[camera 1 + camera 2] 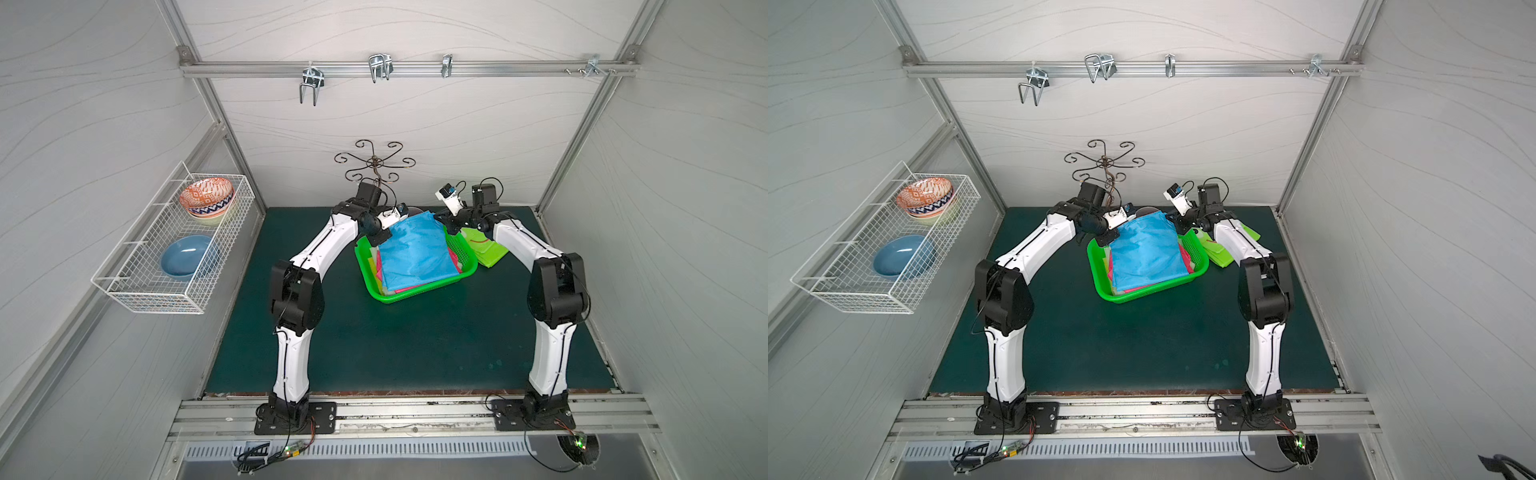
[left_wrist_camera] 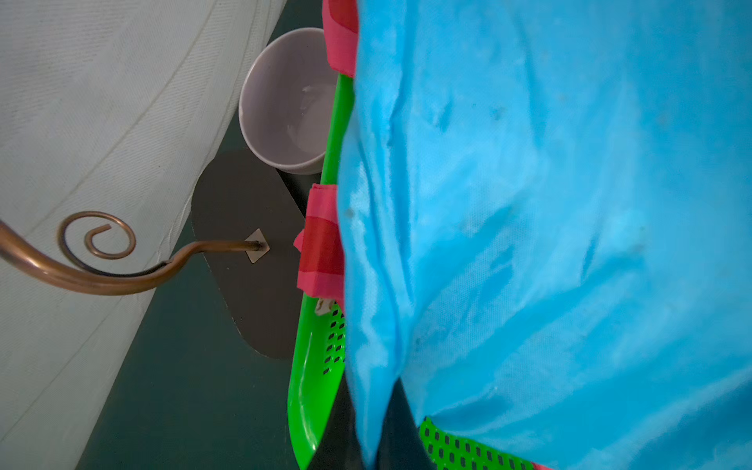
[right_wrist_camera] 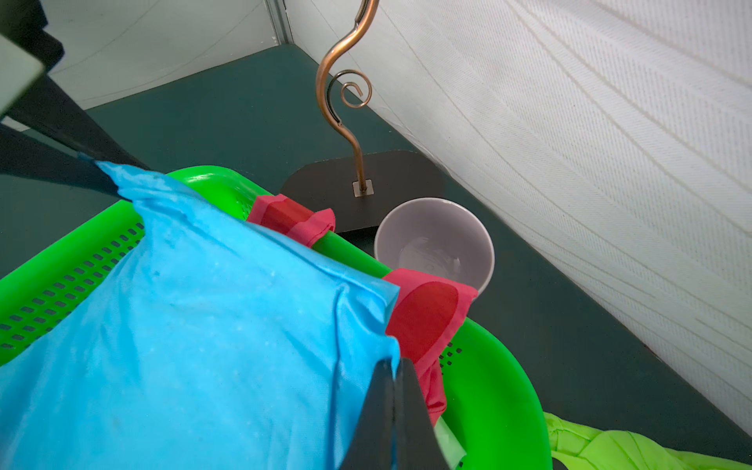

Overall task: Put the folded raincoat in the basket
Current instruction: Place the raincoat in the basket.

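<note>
The folded raincoat (image 1: 415, 249) (image 1: 1146, 253) is bright blue. Its near part rests inside the green basket (image 1: 419, 293) (image 1: 1154, 291) on pink cloth, while its far edge is held up above the basket's far rim. My left gripper (image 1: 380, 239) (image 1: 1106, 239) is shut on the far left corner; in the left wrist view blue cloth (image 2: 529, 203) is pinched in the gripper (image 2: 371, 376), beside the basket wall (image 2: 313, 386). My right gripper (image 1: 440, 218) (image 1: 1173, 220) (image 3: 396, 360) is shut on the far right corner of the raincoat (image 3: 183, 325), over the basket rim (image 3: 488, 386).
Pink cloth (image 3: 423, 321) lies under the raincoat. A lime-green garment (image 1: 486, 249) is on the mat right of the basket. Behind the basket stand a grey cup (image 3: 435, 240) and a copper hook stand (image 1: 376, 162). A white wire rack (image 1: 166, 249) with bowls hangs on the left wall.
</note>
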Robot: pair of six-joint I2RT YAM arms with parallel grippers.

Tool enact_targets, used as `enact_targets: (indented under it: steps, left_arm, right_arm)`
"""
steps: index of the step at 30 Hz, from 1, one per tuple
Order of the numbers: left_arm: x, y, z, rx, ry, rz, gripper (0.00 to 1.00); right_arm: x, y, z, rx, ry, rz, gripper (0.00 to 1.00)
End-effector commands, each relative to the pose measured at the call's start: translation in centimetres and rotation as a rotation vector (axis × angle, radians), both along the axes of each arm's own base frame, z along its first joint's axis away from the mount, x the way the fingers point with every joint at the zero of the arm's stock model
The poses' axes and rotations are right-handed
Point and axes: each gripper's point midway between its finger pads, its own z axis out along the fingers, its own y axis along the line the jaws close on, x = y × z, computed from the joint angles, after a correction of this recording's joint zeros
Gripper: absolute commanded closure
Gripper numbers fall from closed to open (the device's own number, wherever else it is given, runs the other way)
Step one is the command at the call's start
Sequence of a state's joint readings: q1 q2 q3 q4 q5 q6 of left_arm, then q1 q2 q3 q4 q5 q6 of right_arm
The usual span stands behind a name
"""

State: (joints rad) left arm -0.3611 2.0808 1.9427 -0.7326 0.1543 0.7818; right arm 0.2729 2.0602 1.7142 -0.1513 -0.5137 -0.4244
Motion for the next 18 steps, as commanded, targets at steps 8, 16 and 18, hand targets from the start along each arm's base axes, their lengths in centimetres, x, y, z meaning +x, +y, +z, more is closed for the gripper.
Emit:
enact_targets:
  steps: [8, 16, 18]
  left_arm:
    - [0.8, 0.3, 0.3, -0.023, 0.006, 0.057, 0.97]
    - [0.5, 0.1, 0.6, -0.07, 0.023, 0.092, 0.73]
    - [0.6, 0.2, 0.8, -0.08, 0.019, 0.1, 0.54]
  right_arm:
    - [1.6, 0.7, -1.6, -0.068, -0.13, 0.009, 1.0]
    - [2.1, 1.3, -0.8, -0.029, -0.15, -0.017, 1.0]
    - [2.0, 1.2, -0.9, -0.033, -0.146, -0.011, 1.0]
